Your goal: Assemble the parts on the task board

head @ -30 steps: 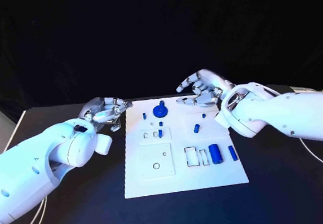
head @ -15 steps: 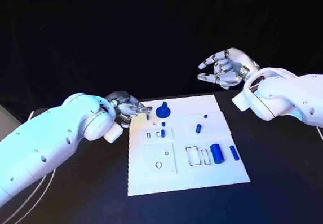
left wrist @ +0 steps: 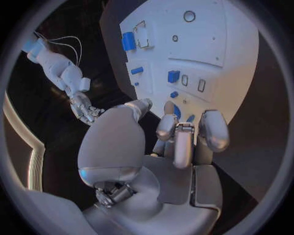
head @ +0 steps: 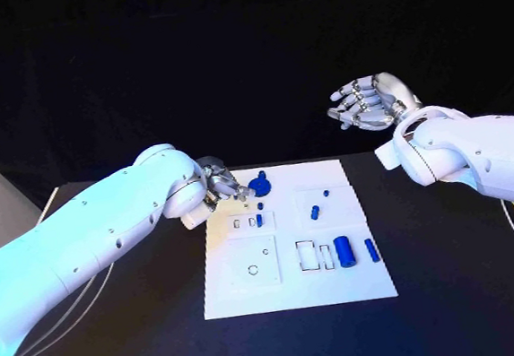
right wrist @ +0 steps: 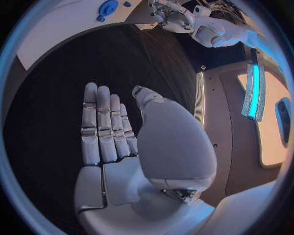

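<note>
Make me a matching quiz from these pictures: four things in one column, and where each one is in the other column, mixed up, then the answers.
Things:
1. left hand
2. right hand
3. round blue part
4. blue cylinder

Places:
A. lying in the task board's near right area
B. raised clear of the table, beyond the board's far right corner
C. on the board's far edge, beside the left hand's fingers
D. over the board's far left corner

Pairs: 1-D, 2-B, 3-C, 4-A
</note>
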Motion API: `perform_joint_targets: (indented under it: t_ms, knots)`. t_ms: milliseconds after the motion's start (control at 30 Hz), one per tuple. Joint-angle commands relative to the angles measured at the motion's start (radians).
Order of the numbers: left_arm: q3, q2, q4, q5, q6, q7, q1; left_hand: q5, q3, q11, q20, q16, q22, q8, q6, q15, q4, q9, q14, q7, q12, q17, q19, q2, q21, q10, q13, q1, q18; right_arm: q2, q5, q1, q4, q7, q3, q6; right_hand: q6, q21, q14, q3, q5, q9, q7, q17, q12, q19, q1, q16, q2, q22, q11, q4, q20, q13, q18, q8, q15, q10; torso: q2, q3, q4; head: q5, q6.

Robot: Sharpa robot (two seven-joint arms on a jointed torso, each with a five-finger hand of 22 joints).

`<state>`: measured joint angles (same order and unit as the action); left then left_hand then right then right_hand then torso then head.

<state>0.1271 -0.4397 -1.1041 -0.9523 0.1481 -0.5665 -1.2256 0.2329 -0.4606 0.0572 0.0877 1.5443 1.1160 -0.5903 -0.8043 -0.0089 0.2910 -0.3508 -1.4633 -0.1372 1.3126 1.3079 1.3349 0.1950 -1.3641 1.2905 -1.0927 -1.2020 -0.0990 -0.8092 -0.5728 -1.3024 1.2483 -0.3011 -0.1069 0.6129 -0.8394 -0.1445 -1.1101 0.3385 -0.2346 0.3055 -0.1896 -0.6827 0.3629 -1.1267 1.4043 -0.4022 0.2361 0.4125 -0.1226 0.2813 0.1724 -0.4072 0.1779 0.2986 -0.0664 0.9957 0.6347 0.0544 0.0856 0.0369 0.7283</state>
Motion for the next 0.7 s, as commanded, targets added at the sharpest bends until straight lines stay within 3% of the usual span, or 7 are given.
perform_joint_targets:
  t_ms: [33,367,700]
  knots:
    - [-0.004,0.024,0.023,-0.057,0.057,-0.031,-0.003,-0.004,0.008,-0.004,-0.002,0.005,0.001,-0.009,-0.005,-0.004,0.000,-0.005,-0.089,0.004,0.005,0.196,0.007,0.001,-0.005,0.005,-0.001,0.014,0.007,0.014,0.047,0.004,-0.025,-0.045,-0.001,-0.046,-0.004,0.054,0.023,0.006,-0.005,-0.006,-0.013,0.045,-0.055,0.021,-0.002,0.082,0.008,-0.065,-0.016,-0.004,0.016,0.083,0.006,-0.021,-0.015,0.013,-0.011,-0.0005,-0.0019,-0.003,-0.007]
    - [-0.030,0.077,0.079,-0.094,0.111,-0.051,-0.003,-0.006,0.049,-0.008,-0.007,0.007,0.004,-0.035,0.007,-0.008,0.002,-0.031,-0.090,0.010,0.004,0.201,0.007,-0.004,-0.007,0.002,-0.001,0.061,0.007,0.039,0.056,0.015,-0.070,-0.048,-0.005,-0.059,-0.009,0.082,0.051,-0.003,-0.006,-0.012,-0.029,0.123,-0.109,0.063,-0.003,0.194,0.006,-0.177,-0.033,-0.014,0.044,0.205,0.006,-0.056,-0.040,0.022,-0.022,0.0011,-0.0013,-0.008,-0.004]
    - [-0.052,0.113,0.125,-0.101,0.136,-0.057,-0.002,-0.006,0.058,-0.009,-0.007,0.007,0.006,-0.039,0.011,-0.009,0.002,-0.036,-0.090,0.010,0.001,0.202,0.008,-0.004,-0.008,-0.002,0.004,0.069,0.008,0.050,0.037,0.022,-0.071,-0.040,-0.006,-0.065,-0.013,0.082,0.087,-0.040,-0.009,-0.014,-0.042,0.176,-0.131,0.112,-0.002,0.257,-0.007,-0.250,-0.049,-0.019,0.065,0.277,0.006,-0.079,-0.061,0.006,-0.012,0.0017,-0.0019,-0.010,-0.003]
